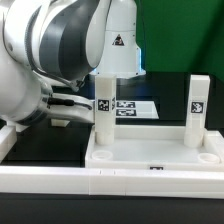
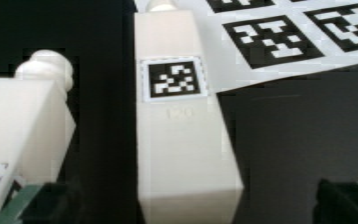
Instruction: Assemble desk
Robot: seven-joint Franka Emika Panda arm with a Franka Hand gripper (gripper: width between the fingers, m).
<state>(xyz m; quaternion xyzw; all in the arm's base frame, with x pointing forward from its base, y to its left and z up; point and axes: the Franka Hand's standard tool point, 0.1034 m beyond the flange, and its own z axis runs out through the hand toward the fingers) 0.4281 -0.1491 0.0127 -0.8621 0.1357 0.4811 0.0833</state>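
The white desk panel (image 1: 150, 155) lies at the front with its raised rim up. Two tagged white legs stand upright on it, one at the exterior view's left (image 1: 103, 108) and one at the right (image 1: 197, 110). My gripper (image 1: 78, 102) reaches in from the exterior view's left, beside the left leg. In the wrist view a tagged leg (image 2: 185, 110) lies between my open gripper's (image 2: 190, 208) dark fingers (image 2: 44, 203), with a gap on each side. Another white part with a peg end (image 2: 34, 110) lies beside it.
The marker board (image 1: 128, 108) lies flat on the black table behind the panel and also shows in the wrist view (image 2: 291, 35). A long white rail (image 1: 110, 190) runs along the front edge. The bulky arm fills the exterior view's upper left.
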